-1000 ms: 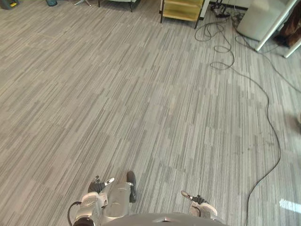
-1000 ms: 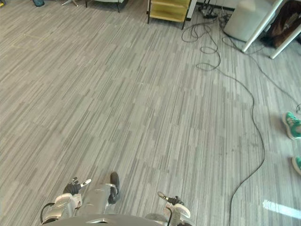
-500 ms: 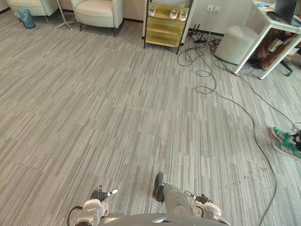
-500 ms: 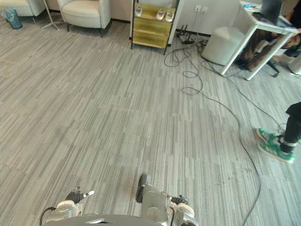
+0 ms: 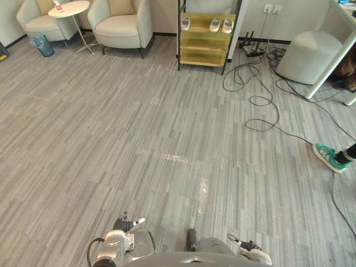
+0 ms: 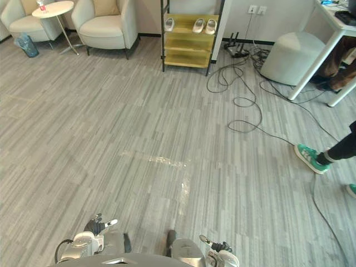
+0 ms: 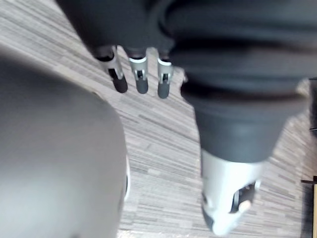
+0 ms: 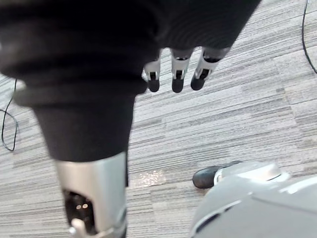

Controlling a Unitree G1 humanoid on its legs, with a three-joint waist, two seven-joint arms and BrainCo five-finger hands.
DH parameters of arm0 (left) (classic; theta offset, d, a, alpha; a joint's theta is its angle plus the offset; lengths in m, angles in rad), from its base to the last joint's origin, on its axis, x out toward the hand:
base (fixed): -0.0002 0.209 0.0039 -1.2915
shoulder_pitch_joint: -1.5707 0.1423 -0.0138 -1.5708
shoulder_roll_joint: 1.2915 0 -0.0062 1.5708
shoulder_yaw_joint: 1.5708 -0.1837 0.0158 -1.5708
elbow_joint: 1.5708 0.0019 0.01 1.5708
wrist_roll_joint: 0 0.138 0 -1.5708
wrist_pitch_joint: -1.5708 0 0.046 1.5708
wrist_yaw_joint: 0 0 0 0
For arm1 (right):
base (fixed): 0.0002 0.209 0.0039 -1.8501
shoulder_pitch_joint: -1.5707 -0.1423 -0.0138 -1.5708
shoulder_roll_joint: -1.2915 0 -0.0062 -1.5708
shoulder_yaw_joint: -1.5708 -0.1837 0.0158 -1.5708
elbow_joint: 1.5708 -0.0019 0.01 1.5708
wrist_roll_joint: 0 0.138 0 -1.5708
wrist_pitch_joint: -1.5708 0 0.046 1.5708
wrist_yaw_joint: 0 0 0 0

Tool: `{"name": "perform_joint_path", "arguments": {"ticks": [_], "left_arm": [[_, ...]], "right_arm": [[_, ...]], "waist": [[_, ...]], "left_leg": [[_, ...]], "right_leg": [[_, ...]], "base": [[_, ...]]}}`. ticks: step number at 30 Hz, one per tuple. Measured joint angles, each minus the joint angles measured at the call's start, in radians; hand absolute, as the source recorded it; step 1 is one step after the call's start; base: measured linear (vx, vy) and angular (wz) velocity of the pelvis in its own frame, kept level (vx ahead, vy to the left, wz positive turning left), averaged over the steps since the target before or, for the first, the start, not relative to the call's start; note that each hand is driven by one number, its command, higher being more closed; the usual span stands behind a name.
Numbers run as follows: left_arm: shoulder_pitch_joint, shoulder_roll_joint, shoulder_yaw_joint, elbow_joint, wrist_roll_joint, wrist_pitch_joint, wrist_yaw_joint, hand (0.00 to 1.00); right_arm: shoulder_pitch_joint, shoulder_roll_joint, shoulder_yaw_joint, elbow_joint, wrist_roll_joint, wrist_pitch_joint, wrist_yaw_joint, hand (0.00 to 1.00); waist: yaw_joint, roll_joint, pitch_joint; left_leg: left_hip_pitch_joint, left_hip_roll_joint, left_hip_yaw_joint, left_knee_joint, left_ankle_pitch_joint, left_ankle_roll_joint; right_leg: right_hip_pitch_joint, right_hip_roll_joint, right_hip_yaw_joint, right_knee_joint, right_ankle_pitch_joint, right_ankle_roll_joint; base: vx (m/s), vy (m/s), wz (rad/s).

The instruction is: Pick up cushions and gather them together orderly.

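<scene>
Both the left hand (image 7: 141,79) and right hand (image 8: 177,79) are hung slack, nothing held. Cushions (image 5: 121,6), probably, are sat on far armchairs (image 5: 119,30). Cables (image 5: 251,100) could get snagged if the route's cut wide.

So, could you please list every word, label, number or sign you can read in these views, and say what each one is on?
No text can be read anywhere in these views.
Small red item on the round side table: any print is too small to read.
Pale shoes on the yellow shelf: no legible marking.
Person's green shoe: no legible marking.
</scene>
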Motion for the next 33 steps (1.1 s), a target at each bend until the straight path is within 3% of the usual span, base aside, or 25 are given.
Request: {"name": "perform_joint_path", "arguments": {"ticks": [2, 4, 5, 6, 7, 9, 10, 11, 13, 14, 15, 16, 17, 18, 20, 21, 22, 23, 24, 26, 28, 30, 33], "left_arm": [[-0.002, -0.003, -0.001, -0.013, 0.001, -0.001, 0.001, 0.0], [0.001, -0.015, -0.001, -0.015, 0.0, -0.002, 0.006, 0.0], [0.0, -0.016, -0.001, -0.017, -0.001, -0.003, 0.005, 0.0], [-0.004, -0.009, -0.004, -0.016, 0.0, -0.003, 0.005, 0.0], [-0.005, 0.002, -0.003, -0.016, -0.001, -0.003, 0.005, 0.0], [-0.01, 0.021, -0.004, -0.014, -0.001, -0.003, 0.004, 0.0], [-0.01, 0.026, -0.005, -0.013, -0.001, -0.003, 0.004, 0.0], [-0.013, 0.026, -0.004, -0.001, -0.001, -0.002, 0.006, 0.0], [-0.015, 0.028, -0.004, 0.008, -0.001, -0.002, 0.009, 0.0], [-0.014, 0.037, -0.01, 0.021, -0.001, 0.0, 0.011, 0.0], [-0.014, 0.044, -0.019, 0.029, -0.001, 0.004, 0.011, 0.0], [-0.014, 0.059, -0.034, 0.048, -0.001, 0.01, 0.012, 0.0], [-0.013, 0.062, -0.042, 0.058, -0.001, 0.011, 0.012, 0.0], [-0.012, 0.067, -0.05, 0.062, 0.0, 0.012, 0.014, 0.0], [-0.011, 0.074, -0.054, 0.066, 0.0, 0.02, 0.014, 0.0], [-0.01, 0.074, -0.052, 0.073, -0.001, 0.021, 0.015, 0.0], [-0.008, 0.074, -0.052, 0.071, -0.001, 0.02, 0.015, 0.0], [-0.007, 0.075, -0.05, 0.071, -0.002, 0.019, 0.014, 0.0], [-0.003, 0.086, -0.044, 0.07, -0.003, 0.019, 0.013, 0.0], [0.005, 0.072, -0.04, 0.073, -0.002, 0.021, 0.013, 0.0], [0.014, 0.045, -0.029, 0.079, -0.001, 0.02, 0.012, 0.0], [0.013, 0.037, -0.025, 0.089, 0.0, 0.02, 0.009, 0.0], [0.011, 0.037, -0.02, 0.094, 0.001, 0.02, 0.005, 0.0]], "right_arm": [[-0.002, 0.004, -0.004, -0.002, 0.004, 0.0, -0.001, 0.0], [-0.003, 0.004, -0.001, -0.002, 0.007, -0.002, -0.001, 0.0], [-0.004, 0.003, 0.002, -0.002, 0.006, -0.002, -0.001, 0.0], [-0.004, 0.007, 0.009, -0.002, 0.006, -0.001, -0.001, 0.0], [-0.008, 0.025, 0.018, -0.001, 0.005, -0.002, 0.0, 0.0], [-0.018, 0.053, 0.025, -0.002, 0.002, -0.002, 0.002, 0.0], [-0.016, 0.056, 0.026, -0.001, -0.001, -0.001, 0.002, 0.0], [-0.014, 0.055, 0.025, 0.0, -0.014, -0.002, 0.002, 0.0], [-0.014, 0.055, 0.025, 0.002, -0.016, -0.001, 0.003, 0.0], [-0.015, 0.059, 0.022, 0.001, -0.022, -0.001, 0.01, 0.0], [-0.017, 0.059, 0.024, -0.001, -0.022, -0.004, 0.014, 0.0], [-0.025, 0.056, 0.026, -0.002, -0.026, -0.006, 0.014, 0.0], [-0.029, 0.052, 0.025, -0.001, -0.033, -0.003, 0.015, 0.0], [-0.029, 0.051, 0.027, 0.003, -0.043, -0.001, 0.015, 0.0], [-0.03, 0.052, 0.028, 0.003, -0.048, -0.001, 0.015, 0.0], [-0.033, 0.05, 0.021, 0.003, -0.052, -0.001, 0.015, 0.0], [-0.033, 0.05, 0.016, 0.005, -0.052, 0.0, 0.015, 0.0], [-0.032, 0.051, 0.016, 0.007, -0.052, 0.002, 0.015, 0.0], [-0.032, 0.058, 0.005, 0.022, -0.05, 0.012, 0.017, 0.0], [-0.032, 0.044, -0.005, 0.033, -0.053, 0.015, 0.016, 0.0], [-0.031, 0.032, -0.004, 0.042, -0.053, 0.016, 0.017, 0.0], [-0.025, 0.025, -0.004, 0.043, -0.053, 0.018, 0.018, 0.0], [-0.015, 0.025, -0.004, 0.043, -0.053, 0.019, 0.019, 0.0]], "waist": [[0.017, -0.006, 0.003], [0.029, 0.006, -0.002], [0.036, 0.007, -0.003], [0.044, -0.007, -0.007], [0.044, -0.024, -0.017], [0.039, -0.07, -0.023], [0.04, -0.079, -0.029], [0.047, -0.08, -0.035], [0.064, -0.08, -0.035], [0.058, -0.082, -0.037], [0.048, -0.082, -0.037], [0.037, -0.084, -0.037], [0.036, -0.08, -0.037], [0.036, -0.069, -0.038], [0.031, -0.069, -0.041], [0.028, -0.07, -0.043], [0.029, -0.073, -0.045], [0.029, -0.076, -0.047], [0.032, -0.109, -0.06], [0.027, -0.077, -0.076], [0.031, -0.048, -0.094], [0.029, -0.038, -0.1], [0.03, -0.045, -0.102]], "left_leg": [[-0.004, -0.057, -0.021, -0.258, 0.021, -0.01], [0.002, -0.119, -0.123, -0.627, 0.155, -0.04], [-0.007, -0.119, -0.131, -0.631, 0.2, -0.038], [-0.001, -0.131, -0.128, -0.619, 0.299, -0.011], [0.014, -0.149, -0.109, -0.613, 0.344, 0.049], [0.017, -0.188, -0.091, -0.577, 0.298, 0.099], [0.019, -0.199, -0.085, -0.56, 0.278, 0.112], [0.04, -0.213, -0.057, -0.524, 0.21, 0.13], [0.087, -0.223, -0.018, -0.523, 0.162, 0.144], [0.137, -0.236, -0.005, -0.531, 0.131, 0.148], [0.165, -0.241, -0.005, -0.537, 0.12, 0.149], [0.228, -0.253, -0.008, -0.561, 0.111, 0.149], [0.288, -0.259, -0.01, -0.599, 0.111, 0.148], [0.324, -0.259, -0.015, -0.625, 0.111, 0.148], [0.357, -0.256, -0.035, -0.645, 0.111, 0.147], [0.368, -0.25, -0.058, -0.645, 0.107, 0.14], [0.371, -0.25, -0.074, -0.645, 0.1, 0.13], [0.372, -0.251, -0.08, -0.646, 0.096, 0.122], [0.385, -0.277, -0.112, -0.654, 0.082, 0.104], [0.394, -0.255, -0.132, -0.661, 0.079, 0.096], [0.396, -0.227, -0.143, -0.676, 0.071, 0.083], [0.395, -0.212, -0.148, -0.679, 0.066, 0.074], [0.399, -0.202, -0.147, -0.688, 0.063, 0.07]], "right_leg": [[0.035, -0.023, 0.018, -0.016, -0.02, 0.019], [0.098, -0.037, 0.043, -0.048, -0.054, 0.063], [0.111, -0.038, 0.054, -0.048, -0.066, 0.076], [0.132, -0.053, 0.069, -0.043, -0.094, 0.091], [0.135, -0.077, 0.085, -0.021, -0.124, 0.098], [0.123, -0.121, 0.102, 0.024, -0.128, 0.099], [0.116, -0.135, 0.117, 0.047, -0.129, 0.099], [0.084, -0.152, 0.16, 0.17, -0.14, 0.118], [0.001, -0.167, 0.201, 0.389, -0.147, 0.159], [-0.08, -0.181, 0.212, 0.596, -0.105, 0.261], [-0.117, -0.189, 0.202, 0.691, -0.086, 0.299], [-0.156, -0.212, 0.144, 0.812, -0.099, 0.29], [-0.171, -0.234, 0.074, 0.845, -0.141, 0.256], [-0.181, -0.24, 0.023, 0.825, -0.18, 0.221], [-0.185, -0.236, -0.038, 0.733, -0.22, 0.186], [-0.184, -0.219, -0.076, 0.575, -0.237, 0.164], [-0.184, -0.207, -0.09, 0.396, -0.208, 0.148], [-0.182, -0.204, -0.093, 0.321, -0.168, 0.14], [-0.19, -0.201, -0.071, 0.208, 0.019, 0.128], [-0.171, -0.182, -0.083, 0.196, 0.023, 0.122], [-0.116, -0.147, -0.101, 0.079, 0.053, 0.115], [-0.073, -0.118, -0.106, -0.014, 0.094, 0.107], [-0.037, -0.098, -0.106, -0.095, 0.129, 0.103]], "base": [[0.38, 0.098, -0.31], [0.47, 0.194, -0.29], [0.56, 0.276, -0.36], [0.5, 0.254, -0.33], [0.51, 0.247, -0.27], [0.45, 0.213, -0.07], [0.55, 0.276, -0.17], [0.43, 0.216, -0.35], [0.42, 0.219, -0.51], [0.36, 0.19, -0.34], [0.43, 0.199, -0.15], [0.36, 0.149, 0.05], [0.41, 0.137, 0.09], [0.24, 0.052, 0.11], [0.2, 0.009, 0.31], [0.26, -0.078, 0.59], [0.25, -0.098, 0.55], [0.29, -0.174, 0.49], [0.17, -0.115, 0.31], [0.18, -0.126, 0.21], [0.18, -0.12, 0.06], [0.12, -0.091, 0.0], [0.04, -0.037, -0.03]]}}
